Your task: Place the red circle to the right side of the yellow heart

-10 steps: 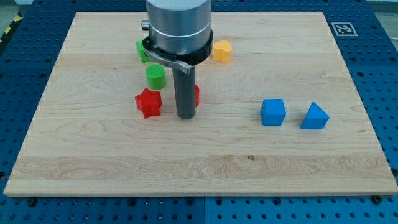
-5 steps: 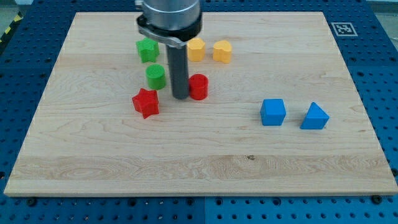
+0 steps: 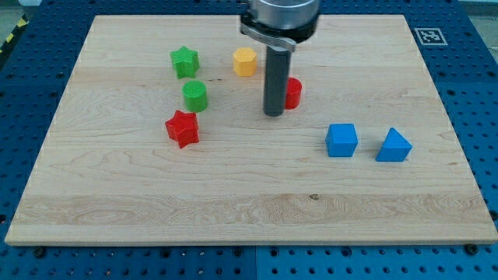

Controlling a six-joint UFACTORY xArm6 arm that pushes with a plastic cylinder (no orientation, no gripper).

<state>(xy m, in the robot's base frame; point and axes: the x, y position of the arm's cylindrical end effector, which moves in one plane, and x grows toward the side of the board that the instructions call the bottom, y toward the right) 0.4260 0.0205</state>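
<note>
Wooden board (image 3: 156,194) on blue pegboard (image 3: 482,117); my tip (image 3: 273,114) touching red circle (image 3: 292,93); no jaws visible.

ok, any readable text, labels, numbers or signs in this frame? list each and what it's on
No readable words, numbers or brand names anywhere.
Only sign: a black-and-white square fiducial marker on the blue pegboard, just outside the wooden board's corner in the view's top right; a pattern, not text.
Blocks and the rod above my tip carry no labels.
</note>
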